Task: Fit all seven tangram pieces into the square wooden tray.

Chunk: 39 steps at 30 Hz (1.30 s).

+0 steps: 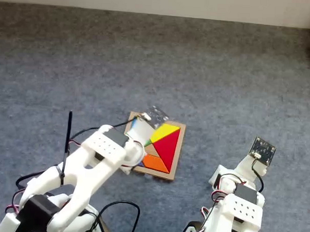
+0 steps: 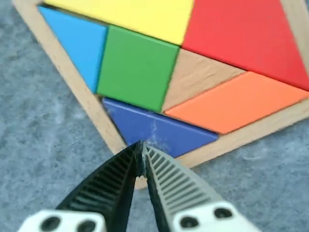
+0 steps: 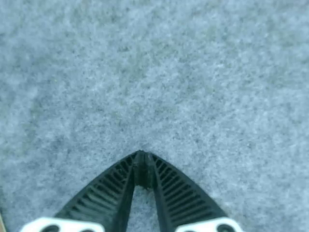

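My left gripper (image 2: 141,146), fingers closed on nothing, hangs over the tray (image 2: 62,58) corner where the dark blue triangle (image 2: 154,128) lies seated, long edge toward the tray's middle, while my right gripper (image 3: 141,158), likewise closed, sits well apart.

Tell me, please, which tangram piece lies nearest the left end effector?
The dark blue triangle: it sits at the shut tips of the left end effector; the green square and orange parallelogram lie beyond.
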### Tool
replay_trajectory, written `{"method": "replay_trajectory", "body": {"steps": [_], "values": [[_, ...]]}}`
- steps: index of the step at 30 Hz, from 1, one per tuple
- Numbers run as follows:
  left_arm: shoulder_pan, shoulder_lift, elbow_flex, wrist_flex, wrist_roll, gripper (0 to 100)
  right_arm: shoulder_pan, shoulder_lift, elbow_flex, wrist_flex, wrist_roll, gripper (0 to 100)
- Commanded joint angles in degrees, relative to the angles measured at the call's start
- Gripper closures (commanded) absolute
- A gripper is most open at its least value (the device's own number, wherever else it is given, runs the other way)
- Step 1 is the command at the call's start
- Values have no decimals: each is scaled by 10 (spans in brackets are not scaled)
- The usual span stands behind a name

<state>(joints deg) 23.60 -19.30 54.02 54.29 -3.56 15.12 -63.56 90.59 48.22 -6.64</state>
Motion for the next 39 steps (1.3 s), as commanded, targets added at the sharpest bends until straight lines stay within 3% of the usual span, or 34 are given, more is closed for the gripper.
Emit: {"method": "replay_trajectory", "body": {"steps": [1,12,18,35,39], "values": [[-55,-7,-6,-25,4,993,16,1,2,-1,7,992],[-58,-12,-40,2,6,994,16,1,2,-1,7,992],[0,-7,-16,-2,7,993,15,1,2,-1,7,992],[13,9,0,-122,8,993,15,1,2,-1,7,992],[7,22,-44,-76,7,993,15,1,2,-1,7,992]]}}
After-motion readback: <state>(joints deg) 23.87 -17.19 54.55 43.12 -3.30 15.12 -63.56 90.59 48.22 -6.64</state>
